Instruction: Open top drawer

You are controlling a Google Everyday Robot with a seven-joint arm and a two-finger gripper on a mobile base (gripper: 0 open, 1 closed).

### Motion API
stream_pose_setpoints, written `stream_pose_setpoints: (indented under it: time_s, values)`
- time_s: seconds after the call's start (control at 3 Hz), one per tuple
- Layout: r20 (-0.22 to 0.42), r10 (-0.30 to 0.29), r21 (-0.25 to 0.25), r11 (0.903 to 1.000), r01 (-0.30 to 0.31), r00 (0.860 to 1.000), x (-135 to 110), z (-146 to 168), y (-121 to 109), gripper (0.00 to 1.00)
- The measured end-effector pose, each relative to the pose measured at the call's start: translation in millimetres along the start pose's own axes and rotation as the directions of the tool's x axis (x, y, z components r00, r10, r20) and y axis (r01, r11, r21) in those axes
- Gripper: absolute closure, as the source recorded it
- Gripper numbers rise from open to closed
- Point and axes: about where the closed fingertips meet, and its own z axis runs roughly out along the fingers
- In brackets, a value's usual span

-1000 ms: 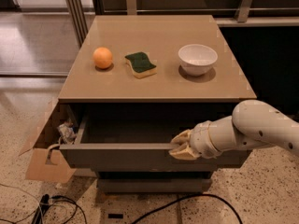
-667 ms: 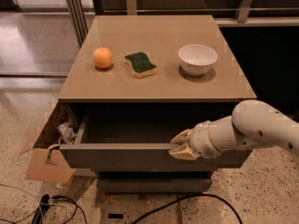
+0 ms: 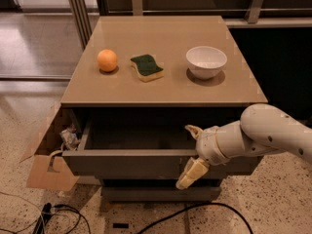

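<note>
Your claw [image 3: 185,155] straddles the front edge of the open, dark grey handleless top drawer [image 3: 122,163], right of centre, fingers spread apart.

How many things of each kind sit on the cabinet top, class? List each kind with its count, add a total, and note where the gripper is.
Orange: 1
Sponge: 1
Bowl: 1
Total: 3
The gripper is at the front of the pulled-out top drawer, jaws open.

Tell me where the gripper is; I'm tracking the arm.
Camera view: the gripper sits right of centre at the front edge of the top drawer, below the white bowl.
</note>
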Motion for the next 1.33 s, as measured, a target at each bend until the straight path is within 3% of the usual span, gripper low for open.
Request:
stream_pose_setpoints:
  time_s: [0.33,1.0,1.33]
  values:
    - [0.0,0.0,0.0,1.0,0.0,1.0,0.0,0.0,0.0,0.0]
    - [0.021,0.004,-0.015,0.9999,-0.004,1.0,6.1,0.8,10.5,0.42]
    - [0.059,0.007,-0.044,0.999,-0.005,0.998,10.4,2.5,37.4,0.65]
